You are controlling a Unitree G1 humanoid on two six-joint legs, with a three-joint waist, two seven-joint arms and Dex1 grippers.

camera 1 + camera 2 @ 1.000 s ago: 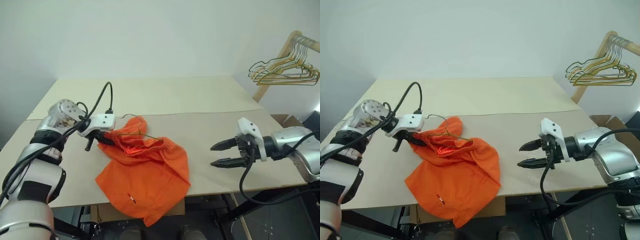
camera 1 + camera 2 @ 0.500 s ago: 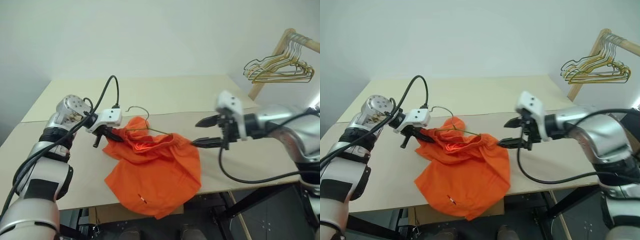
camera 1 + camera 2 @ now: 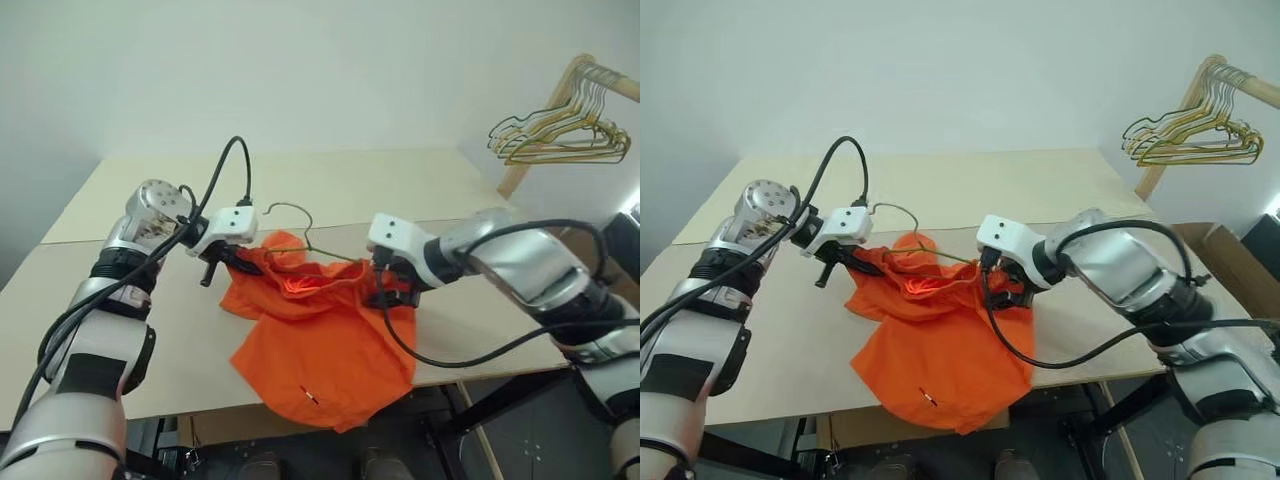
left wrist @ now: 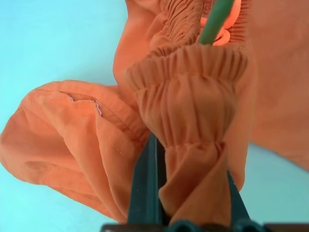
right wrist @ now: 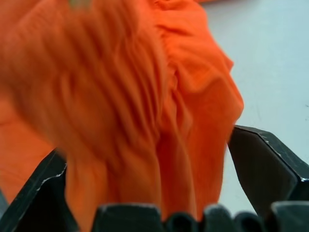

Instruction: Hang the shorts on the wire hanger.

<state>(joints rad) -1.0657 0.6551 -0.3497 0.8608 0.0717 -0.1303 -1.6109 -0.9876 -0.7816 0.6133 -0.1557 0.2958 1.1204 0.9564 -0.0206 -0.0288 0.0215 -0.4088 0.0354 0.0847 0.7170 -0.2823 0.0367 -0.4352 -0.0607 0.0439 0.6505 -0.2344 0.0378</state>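
The orange shorts point(image 3: 320, 340) lie bunched on the table, their lower part hanging over the front edge. My left gripper point(image 3: 228, 262) is shut on the gathered waistband point(image 4: 188, 72) at the shorts' upper left corner. The wire hanger point(image 3: 290, 204) has its hook sticking up behind the shorts, and its thin wire point(image 4: 216, 19) runs into the waistband opening. At the right end of the waistband my right gripper point(image 3: 385, 285) is open, its fingertips point(image 5: 270, 164) wide apart with orange fabric point(image 5: 145, 96) between them.
A wooden rack with a bunch of gold and green wire hangers point(image 3: 560, 140) stands at the far right, beyond the table point(image 3: 450, 190). A cardboard box point(image 3: 1232, 262) sits on the floor to the right. The table's front edge runs just under the shorts.
My right gripper has swung left across the table to the shorts and now straddles their fabric. My left gripper has carried the waistband and hanger a little right and up.
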